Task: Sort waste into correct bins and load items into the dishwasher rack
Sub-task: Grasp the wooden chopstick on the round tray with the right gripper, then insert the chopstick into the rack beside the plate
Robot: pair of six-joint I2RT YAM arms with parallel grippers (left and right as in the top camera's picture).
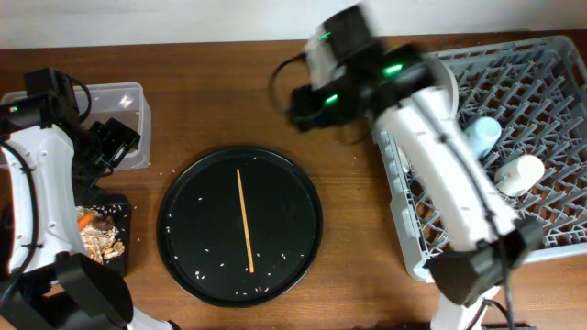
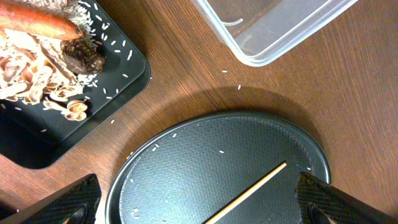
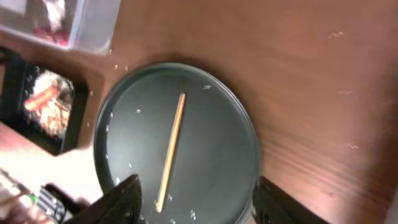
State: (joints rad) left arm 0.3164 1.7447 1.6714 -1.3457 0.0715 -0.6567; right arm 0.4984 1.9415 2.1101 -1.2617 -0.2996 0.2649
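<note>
Overhead look at a wooden desk (image 1: 362,243). At centre, a round black tray (image 1: 197,206) flecked with stray rice grains (image 1: 225,269), carrying one thin wooden chopstick (image 1: 245,220). Long axis of the chopstick pointing from the robot's side toward the far edge, tilted only slightly, both ends inside the tray rim. On the right, a large grey dishwasher rack (image 1: 550,101) already holding a blue cup (image 1: 483,136) and a white cup (image 1: 518,174). On the left, a clear tub (image 1: 128,128) and, closer to the robot, a black bin (image 2: 31,140) with a carrot (image 2: 37,22), brown scraps (image 2: 84,56) and rice. Right end effector (image 3: 198,186) raised beyond the far right rim of the tray, blurred from above, at the end of a right arm (image 1: 449,183) stretched diagonally up from the near right corner past the rack's edge. From its wrist camera, a downward look at the tray: fingers (image 3: 124,199) about half open, nothing held, chopstick lying ahead between them, crossways to their closing direction and a little toward the left finger. Left end effector (image 2: 198,186) by the tub and bin, wide open and also empty, chopstick slanting into the lower right of its view. By judgement, both about equally near, the right better lined up and on the rack's side; likely next need a move left and back toward the robot, and descent onto the stick's middle.
</note>
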